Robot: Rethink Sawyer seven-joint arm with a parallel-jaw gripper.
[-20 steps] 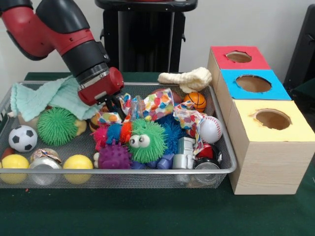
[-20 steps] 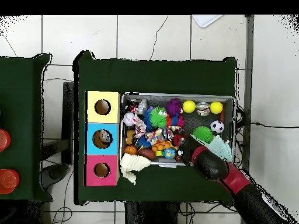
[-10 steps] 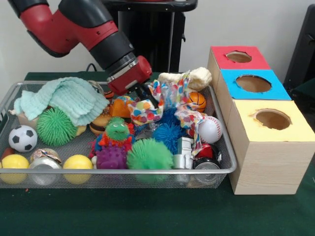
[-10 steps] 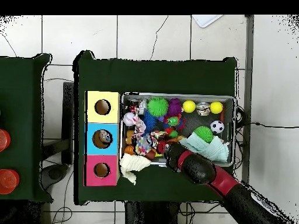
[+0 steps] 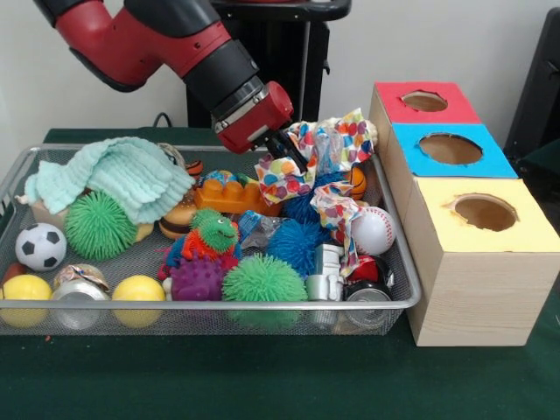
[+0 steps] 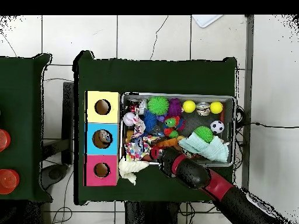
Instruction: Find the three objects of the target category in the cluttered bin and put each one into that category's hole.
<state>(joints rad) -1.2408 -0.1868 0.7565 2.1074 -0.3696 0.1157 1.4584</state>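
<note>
The end effector (image 5: 289, 156) is clamped on the dotted cloth (image 5: 328, 144), holding it lifted above the bin (image 5: 398, 254), near the box (image 5: 451, 149). None of its holes has this cloth yet; blue seems to hold something. Since half a second ago, arm and cloth have moved higher and closer to the box.

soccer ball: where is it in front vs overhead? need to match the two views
Front view: soccer ball sits at the bin's left end, below the green spiky ball.
Overhead view: soccer ball sits near the bin's right end, beside the green spiky ball.
Shared landmark: the yellow-topped box is at the opposite end of the bin in both views.
</note>
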